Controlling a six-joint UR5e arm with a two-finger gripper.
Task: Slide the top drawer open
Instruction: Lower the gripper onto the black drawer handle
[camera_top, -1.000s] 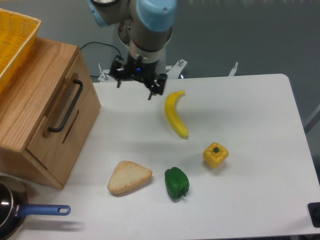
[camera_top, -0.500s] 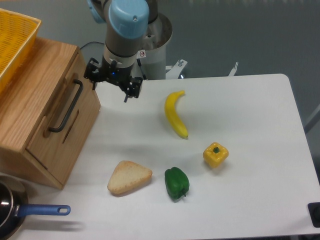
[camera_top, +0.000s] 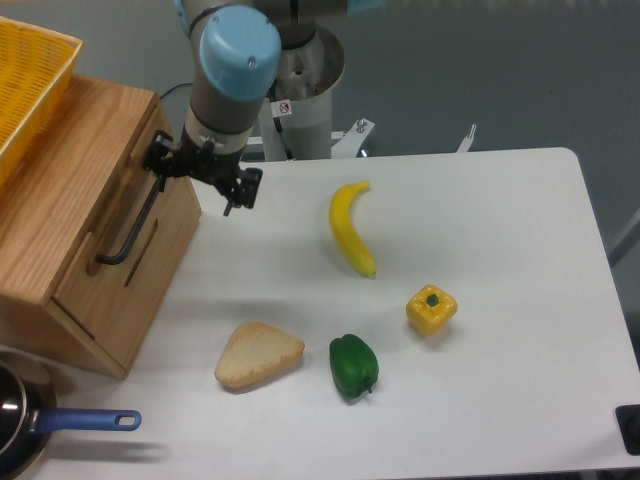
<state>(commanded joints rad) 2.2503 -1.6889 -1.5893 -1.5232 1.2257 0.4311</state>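
A pan (camera_top: 12, 425) sits nearest at the table's (camera_top: 500, 300) left corner, its inside cut off; behind it the top drawer (camera_top: 112, 235) is shut, the gripper (camera_top: 192, 182) spread wide beside its handle (camera_top: 135, 218), an apparently empty yellow basket (camera_top: 25, 80) on the cabinet.

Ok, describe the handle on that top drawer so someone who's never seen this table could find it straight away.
Start at the light oak wooden cabinet on the table's left side, under the yellow basket. On the top drawer, the handle is a long black metal bar running along the front. It is the only black bar on the wood, with the gripper at its upper end.
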